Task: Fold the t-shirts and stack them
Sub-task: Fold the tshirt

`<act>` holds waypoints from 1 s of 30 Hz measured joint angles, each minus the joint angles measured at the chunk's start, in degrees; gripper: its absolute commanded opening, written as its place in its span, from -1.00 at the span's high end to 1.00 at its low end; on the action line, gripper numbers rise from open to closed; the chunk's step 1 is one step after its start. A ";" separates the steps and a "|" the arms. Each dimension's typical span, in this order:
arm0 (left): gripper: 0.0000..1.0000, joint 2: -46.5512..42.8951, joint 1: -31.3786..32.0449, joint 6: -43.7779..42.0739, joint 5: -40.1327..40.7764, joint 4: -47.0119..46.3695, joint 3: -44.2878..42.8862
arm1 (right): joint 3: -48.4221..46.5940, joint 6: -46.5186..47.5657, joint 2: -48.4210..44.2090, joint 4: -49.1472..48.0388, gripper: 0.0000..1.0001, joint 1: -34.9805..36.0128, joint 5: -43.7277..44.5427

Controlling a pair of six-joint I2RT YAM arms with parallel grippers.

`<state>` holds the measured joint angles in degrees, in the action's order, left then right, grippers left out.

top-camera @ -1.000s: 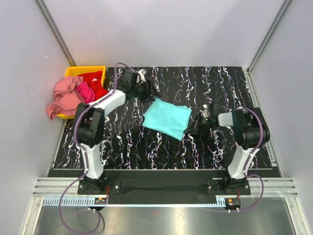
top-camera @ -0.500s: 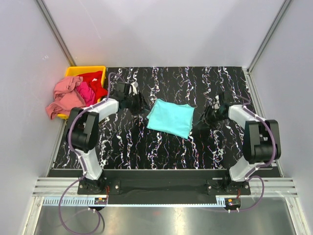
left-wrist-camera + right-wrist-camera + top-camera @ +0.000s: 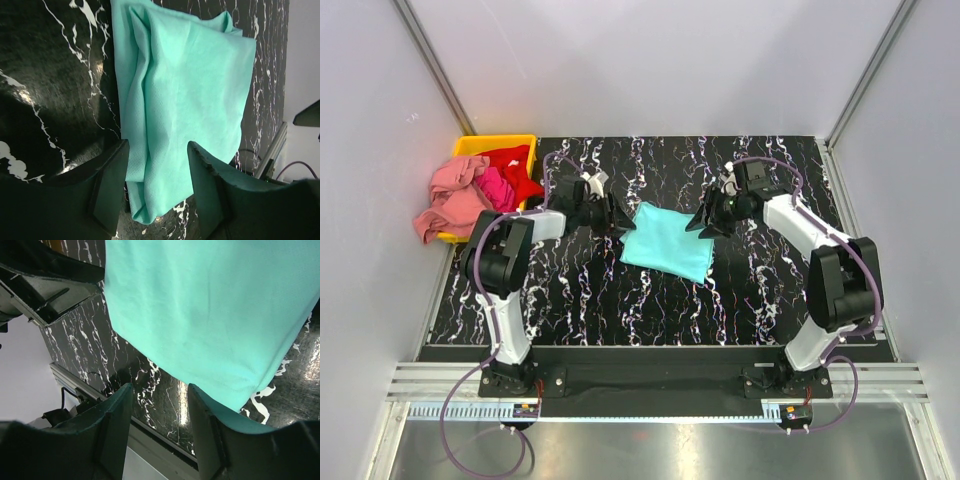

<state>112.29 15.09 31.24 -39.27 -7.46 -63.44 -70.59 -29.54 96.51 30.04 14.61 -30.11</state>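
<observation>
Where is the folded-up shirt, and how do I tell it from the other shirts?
Find the black, white-streaked table and look at its middle. The turquoise t-shirt lies there alone, folded flat into a rough rectangle. The heap of pink and red shirts is crumpled at the yellow bin in the far left corner.

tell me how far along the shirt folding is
Done: the turquoise t-shirt lies folded into a rectangle on the table. In hand: the left gripper and right gripper, both open, sit at its left and right sides, holding nothing. Left: the salmon pink t-shirt, magenta t-shirt and red t-shirt lie crumpled in and over the yellow bin; no stack yet.
</observation>
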 measured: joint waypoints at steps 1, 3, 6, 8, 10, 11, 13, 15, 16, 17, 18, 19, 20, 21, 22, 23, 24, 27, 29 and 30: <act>-0.10 0.28 0.04 -0.04 -0.35 -0.09 0.11 | 0.00 -0.02 0.44 -0.11 -0.10 -0.02 0.07; -0.09 0.59 0.13 -0.11 -0.83 -0.28 0.17 | 0.00 -0.07 1.18 -0.22 -0.11 -0.04 0.09; -0.07 0.59 0.52 -0.22 -1.01 -0.61 0.17 | 0.00 -0.20 1.57 -0.28 -0.11 -0.09 0.09; -0.05 0.59 0.87 -0.39 -0.94 -0.37 0.17 | 0.00 -0.35 1.64 -0.63 -0.10 -0.09 0.11; -0.03 0.59 1.44 -0.66 -0.87 0.20 0.17 | 0.00 -0.72 1.73 -1.07 -0.11 -0.04 0.09; -0.02 0.59 1.75 -0.83 -0.85 0.50 0.17 | 0.00 -0.83 1.81 -1.33 -0.11 -0.02 0.11; 0.01 0.59 2.21 -1.07 -0.66 1.05 0.22 | 0.00 -1.25 1.92 -1.97 -0.11 0.07 0.11; 0.03 0.59 2.49 -1.29 -0.52 1.79 0.24 | 0.00 -1.64 1.92 -2.38 -0.11 0.20 0.11; 0.03 0.59 2.62 -1.42 -0.42 2.10 0.24 | 0.00 -1.79 1.92 -2.60 -0.11 0.26 0.11; 0.03 0.57 2.69 -1.51 -0.28 2.45 0.24 | 0.02 -1.88 1.92 -2.82 -0.11 0.31 0.11; -0.01 0.48 2.71 -1.66 0.02 2.93 0.24 | 0.11 -2.01 1.92 -3.13 -0.12 0.42 0.11; -0.07 0.31 2.71 -1.92 0.57 3.85 0.24 | 0.15 -2.12 1.92 -3.34 -0.12 0.48 0.11; -0.09 0.00 2.71 -2.34 1.20 4.96 0.24 | 0.24 -2.25 1.92 -3.58 -0.12 0.61 0.13; -0.10 -0.44 2.71 -2.67 2.08 6.21 0.24 | 0.33 -2.38 1.92 -3.82 -0.13 0.81 0.28; -0.11 -0.98 2.71 -3.02 3.17 7.52 0.24 | 0.33 -2.45 1.95 -3.96 -0.14 1.14 0.68; -0.12 -1.68 2.71 -3.28 4.00 8.61 0.28 | 0.31 -2.49 2.01 -4.09 -0.15 1.55 0.87; -0.13 -2.36 2.71 -3.39 4.42 9.01 0.44 | 0.11 -2.49 2.23 -3.96 -0.17 2.12 1.36; -0.12 -5.18 2.71 -3.37 4.81 8.57 2.21 | -1.49 -2.91 3.98 -3.74 -0.17 4.33 3.21; -0.12 -6.51 2.84 -3.37 4.83 8.24 3.30 | -2.05 -3.52 4.96 -3.87 -0.18 5.68 4.07; -0.12 -6.73 3.02 -3.34 4.83 8.07 3.52 | -2.05 -3.82 5.16 -3.87 -0.17 6.21 4.35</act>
<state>105.56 18.11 27.90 -34.44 0.60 -59.92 -72.64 -33.36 101.67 26.17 20.82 -25.76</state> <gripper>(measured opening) 0.561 0.584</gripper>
